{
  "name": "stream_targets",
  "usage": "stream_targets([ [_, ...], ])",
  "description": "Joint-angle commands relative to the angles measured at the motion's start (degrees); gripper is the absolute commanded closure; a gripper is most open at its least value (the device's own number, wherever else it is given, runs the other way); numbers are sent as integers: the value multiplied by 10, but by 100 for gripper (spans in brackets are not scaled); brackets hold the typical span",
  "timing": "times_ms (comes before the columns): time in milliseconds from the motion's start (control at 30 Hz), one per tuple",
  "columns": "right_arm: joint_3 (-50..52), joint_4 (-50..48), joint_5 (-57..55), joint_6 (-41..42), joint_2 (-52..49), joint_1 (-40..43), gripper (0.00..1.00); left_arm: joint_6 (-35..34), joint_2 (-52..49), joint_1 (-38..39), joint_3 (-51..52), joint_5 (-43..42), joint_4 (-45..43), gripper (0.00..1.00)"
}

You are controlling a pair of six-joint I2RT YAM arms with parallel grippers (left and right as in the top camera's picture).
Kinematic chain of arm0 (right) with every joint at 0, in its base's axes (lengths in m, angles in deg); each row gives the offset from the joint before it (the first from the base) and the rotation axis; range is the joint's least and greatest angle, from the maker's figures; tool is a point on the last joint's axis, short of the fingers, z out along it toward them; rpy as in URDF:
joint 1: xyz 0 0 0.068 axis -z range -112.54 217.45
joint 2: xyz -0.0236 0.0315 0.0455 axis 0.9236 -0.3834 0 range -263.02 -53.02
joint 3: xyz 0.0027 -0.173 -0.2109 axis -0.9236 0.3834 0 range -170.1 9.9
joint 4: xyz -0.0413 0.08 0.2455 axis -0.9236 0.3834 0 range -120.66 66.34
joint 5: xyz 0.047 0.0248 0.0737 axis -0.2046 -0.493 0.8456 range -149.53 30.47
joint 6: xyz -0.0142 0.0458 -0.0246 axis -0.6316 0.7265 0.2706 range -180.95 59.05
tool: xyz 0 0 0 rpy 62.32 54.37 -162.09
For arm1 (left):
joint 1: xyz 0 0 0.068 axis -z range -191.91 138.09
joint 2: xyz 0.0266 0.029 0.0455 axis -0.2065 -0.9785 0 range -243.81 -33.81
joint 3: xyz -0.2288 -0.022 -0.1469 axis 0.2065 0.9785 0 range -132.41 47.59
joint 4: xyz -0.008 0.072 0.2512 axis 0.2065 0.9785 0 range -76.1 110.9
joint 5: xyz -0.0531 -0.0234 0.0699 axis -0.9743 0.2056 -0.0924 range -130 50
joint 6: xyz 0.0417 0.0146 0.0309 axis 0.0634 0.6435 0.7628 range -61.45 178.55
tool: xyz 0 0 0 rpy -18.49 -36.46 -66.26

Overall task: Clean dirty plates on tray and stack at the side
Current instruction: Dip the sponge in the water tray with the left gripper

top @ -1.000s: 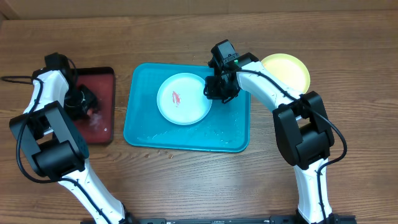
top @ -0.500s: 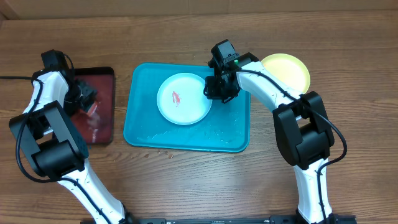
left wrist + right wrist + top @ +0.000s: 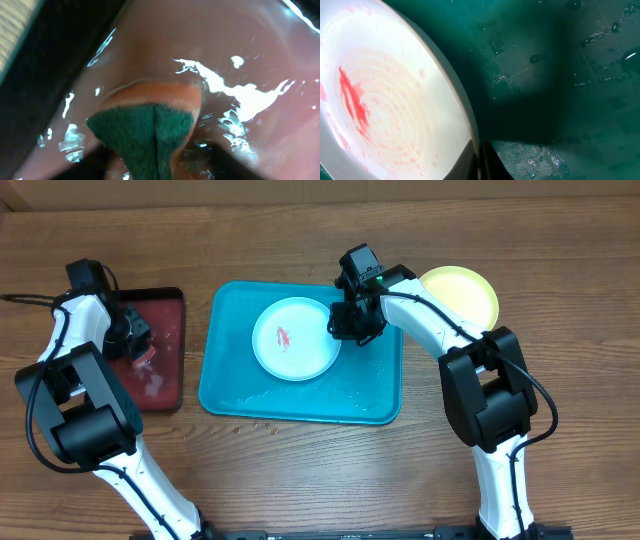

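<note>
Even overhead light; glare on red tray (image 3: 270, 55), dark shadow across turquoise tray (image 3: 535, 75), wrist views soft.

The left end effector (image 3: 132, 332) has moved. A second ago it sat lower down over the middle of the red tray (image 3: 172, 320). Now it has slid toward the far end of that tray and a little to the left. Most of that move came in the first half of the second, and after that it only crept a bit more. More of the wet, shiny tray floor now shows on the near side of it. The black cable (image 3: 20, 298) on the worktop beside the left arm has shifted a little farther away too.
</note>
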Motion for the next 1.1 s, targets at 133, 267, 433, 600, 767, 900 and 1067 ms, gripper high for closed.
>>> stream_targets([
  [133, 3, -3, 9, 3, 8, -2, 96, 34, -16, 0, 9, -5, -42, 0],
  [267, 3, -4, 9, 3, 8, -2, 96, 26, -16, 0, 10, -5, -49, 39],
  [433, 3, -4, 9, 3, 8, -2, 96, 8, -16, 0, 10, -6, -46, 95],
  [600, 3, -4, 9, 3, 8, -2, 96, 8, -16, 1, 10, -28, -19, 11],
  [767, 3, -6, 9, 3, 8, -2, 96, 8, -16, 1, 9, -70, 44, 0],
  [900, 3, -7, 9, 3, 8, -2, 96, 8, -16, 1, 9, -82, 80, 0],
  [1067, 3, -7, 9, 3, 8, -2, 96, 7, -16, 1, 9, -82, 85, 76],
])
